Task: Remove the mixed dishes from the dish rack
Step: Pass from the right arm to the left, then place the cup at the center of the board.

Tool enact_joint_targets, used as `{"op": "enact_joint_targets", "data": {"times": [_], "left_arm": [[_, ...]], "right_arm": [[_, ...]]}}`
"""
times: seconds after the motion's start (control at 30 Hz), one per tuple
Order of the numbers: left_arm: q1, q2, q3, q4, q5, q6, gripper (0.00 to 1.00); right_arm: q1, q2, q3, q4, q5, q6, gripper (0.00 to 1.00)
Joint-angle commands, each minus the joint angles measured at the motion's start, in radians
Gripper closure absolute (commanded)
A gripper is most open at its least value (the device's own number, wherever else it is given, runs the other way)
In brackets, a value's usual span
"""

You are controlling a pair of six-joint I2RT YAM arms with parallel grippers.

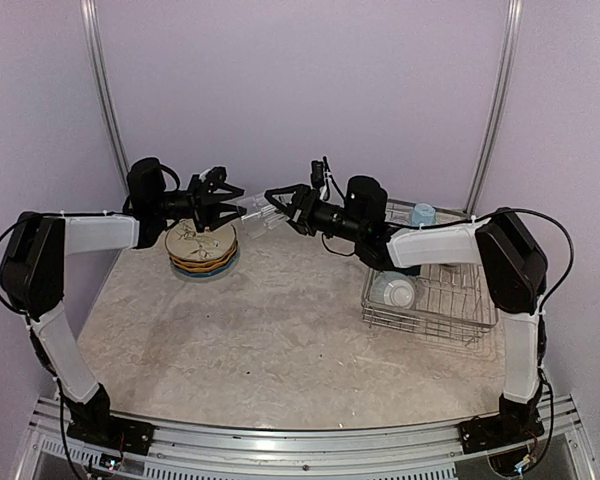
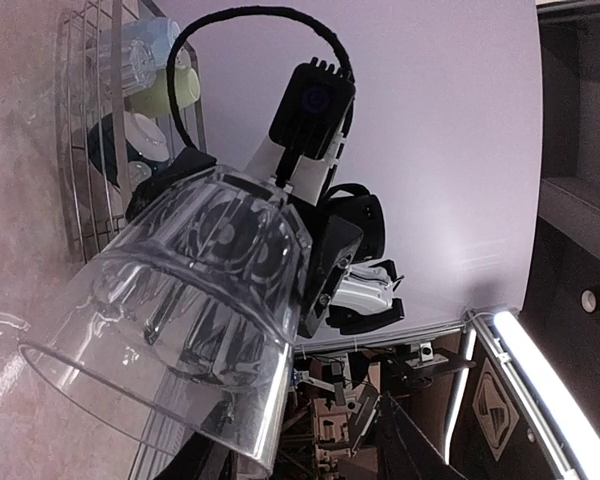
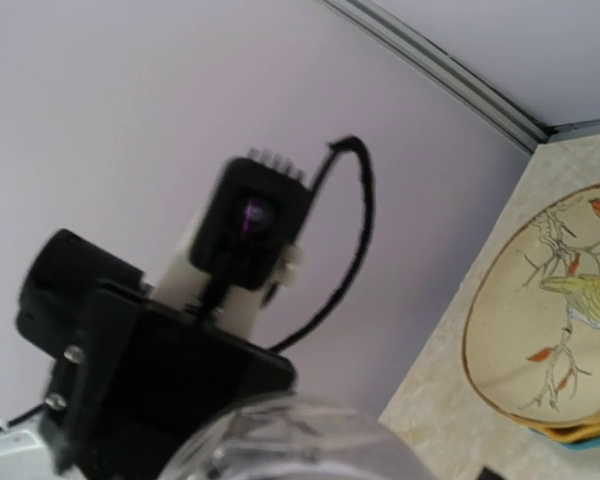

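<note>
A clear glass tumbler (image 1: 253,208) hangs on its side in the air between my two grippers, above the table's back. My right gripper (image 1: 277,205) is shut on its base end. My left gripper (image 1: 230,205) is open, its fingers on either side of one wall at the rim end; I cannot tell whether they touch it. The tumbler fills the lower left of the left wrist view (image 2: 180,310) and shows at the bottom of the right wrist view (image 3: 290,445). The silver wire dish rack (image 1: 435,300) stands at the right. It holds a teal-and-white bowl (image 1: 393,290) and a light blue mug (image 1: 423,213).
A stack of plates (image 1: 202,250), with a cream leaf-patterned one (image 3: 550,320) on top, sits at the back left under my left gripper. The left wrist view shows the rack (image 2: 80,150) with a pale green mug (image 2: 175,85). A lilac wall stands close behind.
</note>
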Motion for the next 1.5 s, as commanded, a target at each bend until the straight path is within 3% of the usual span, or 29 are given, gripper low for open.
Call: {"op": "enact_joint_targets", "data": {"times": [0.0, 0.53, 0.7, 0.8, 0.93, 1.0, 1.23, 1.33, 1.47], "left_arm": [[0.012, 0.015, -0.015, 0.053, 0.017, -0.024, 0.60], [0.013, 0.020, -0.010, 0.044, 0.017, -0.016, 0.98], [0.015, 0.009, -0.010, 0.034, 0.005, 0.005, 1.00], [0.020, -0.007, -0.006, -0.040, -0.008, 0.060, 1.00], [0.024, -0.034, 0.016, -0.190, -0.026, 0.172, 1.00], [0.024, -0.042, 0.024, -0.242, -0.034, 0.207, 1.00], [0.026, -0.046, 0.037, -0.355, -0.060, 0.265, 1.00], [0.020, -0.053, 0.109, -0.684, -0.151, 0.452, 1.00], [-0.007, -0.060, 0.253, -1.093, -0.389, 0.707, 1.00]], "right_arm": [[0.017, 0.032, 0.020, 0.070, -0.002, 0.012, 1.00], [0.017, 0.025, 0.023, 0.038, -0.018, -0.017, 0.99], [0.014, 0.023, 0.027, 0.004, -0.018, -0.023, 0.78], [0.006, 0.010, 0.012, -0.019, -0.005, -0.032, 0.54], [-0.006, -0.036, -0.022, -0.140, 0.053, -0.089, 0.11], [-0.014, -0.059, -0.037, -0.187, 0.079, -0.113, 0.01], [-0.054, -0.118, -0.137, -0.177, 0.090, -0.101, 0.00], [-0.070, -0.153, -0.149, -0.260, 0.132, -0.135, 0.00], [-0.075, -0.198, -0.147, -0.381, 0.210, -0.197, 0.00]]}}
